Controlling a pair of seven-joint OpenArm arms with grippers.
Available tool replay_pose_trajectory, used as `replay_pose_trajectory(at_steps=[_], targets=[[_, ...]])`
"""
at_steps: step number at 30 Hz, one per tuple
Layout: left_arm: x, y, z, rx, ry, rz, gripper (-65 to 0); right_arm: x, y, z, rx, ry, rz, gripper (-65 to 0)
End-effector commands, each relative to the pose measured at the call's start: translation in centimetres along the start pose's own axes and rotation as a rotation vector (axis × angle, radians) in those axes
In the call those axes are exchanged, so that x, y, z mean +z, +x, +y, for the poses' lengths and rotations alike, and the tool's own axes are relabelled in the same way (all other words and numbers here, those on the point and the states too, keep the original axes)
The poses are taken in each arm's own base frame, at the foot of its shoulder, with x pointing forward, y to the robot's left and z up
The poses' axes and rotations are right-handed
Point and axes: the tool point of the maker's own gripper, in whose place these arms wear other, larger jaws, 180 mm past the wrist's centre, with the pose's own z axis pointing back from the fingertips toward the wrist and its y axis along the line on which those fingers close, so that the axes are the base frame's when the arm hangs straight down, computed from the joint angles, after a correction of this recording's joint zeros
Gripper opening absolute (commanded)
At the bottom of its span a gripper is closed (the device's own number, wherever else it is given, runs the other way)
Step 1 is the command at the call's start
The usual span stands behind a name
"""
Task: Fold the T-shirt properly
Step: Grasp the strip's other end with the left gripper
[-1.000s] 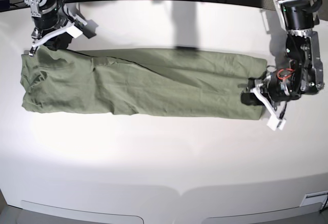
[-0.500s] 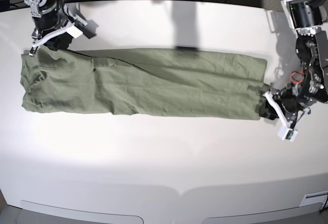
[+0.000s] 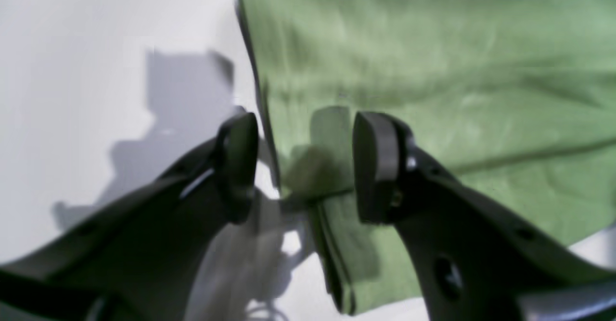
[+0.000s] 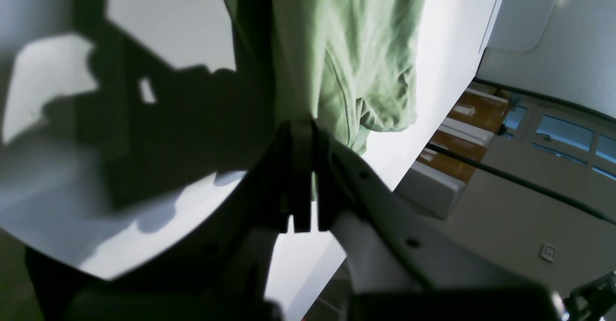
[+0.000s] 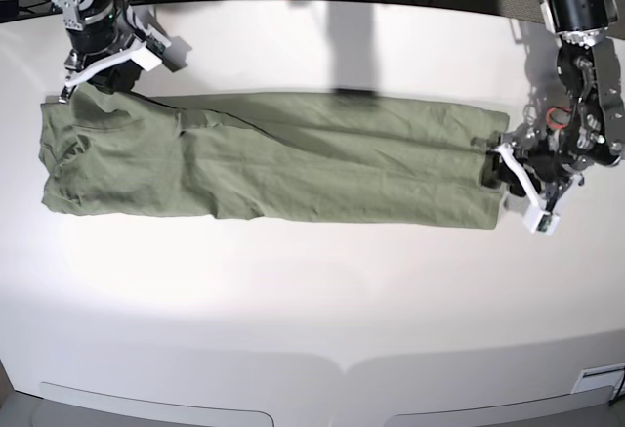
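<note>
In the left wrist view the left gripper (image 3: pixel 303 167) has its jaws parted to a middling gap and holding nothing. The short hem edge of the T-shirt (image 3: pixel 433 95) runs up between them: one pad hangs over bare worktop (image 3: pixel 72 70), the other over green cloth. The picture is soft, but the pads do not touch the fabric; how far above it they are cannot be told.

The main risk sits here. If these jaws close too high they may catch only the top layer of the doubled edge, or nothing, and a lift would then peel the layers apart and spoil the lengthwise fold. Closing too low could scrape the worktop and push the hem into a bunch rather than gripping it.

Farther off, in the base view, the T-shirt (image 5: pixel 273 168) lies as a long band across the worktop (image 5: pixel 312 300) with its end at the right gripper lifted, wrinkled but tidy, reaching from the left gripper (image 5: pixel 508 178) to the right gripper (image 5: pixel 73 80).

The right gripper (image 4: pixel 303 167) has its jaws pressed tight together, and the cloth (image 4: pixel 346 46) appears pinched at their tips by a thin corner. Such a small bite could slip free if the far end is pulled, and any uneven lift between the two ends would skew the band and leave a crooked fold.
</note>
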Motion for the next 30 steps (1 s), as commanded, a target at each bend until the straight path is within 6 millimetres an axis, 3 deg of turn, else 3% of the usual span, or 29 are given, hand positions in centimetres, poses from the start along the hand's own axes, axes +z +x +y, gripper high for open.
replay_pose_trajectory(at_steps=[1,17,20,26,30], targets=[[0.4,1.9,0.5,-0.006,0.002,-0.059,-33.9,0.1,0.1,-1.3,0.006,-0.041,-0.009,-65.0],[0.1,2.3,-0.5,0.047,-0.052,-0.098,-34.9,0.1,-0.1,-1.3,0.006,-0.041,0.001,-65.0],[0.0,2.3,-0.6,0.049,-0.055,-0.098,-41.0,0.1,-0.2,-1.3,0.006,-0.041,0.007,-65.0],[0.1,2.4,-0.6,0.051,-0.056,-0.1,-65.0,0.1,-0.2,-1.3,0.006,-0.041,0.007,-65.0],[0.2,2.2,-0.4,0.048,-0.053,-0.092,-65.0,0.1,-0.2,-1.3,0.006,-0.041,0.007,-65.0]])
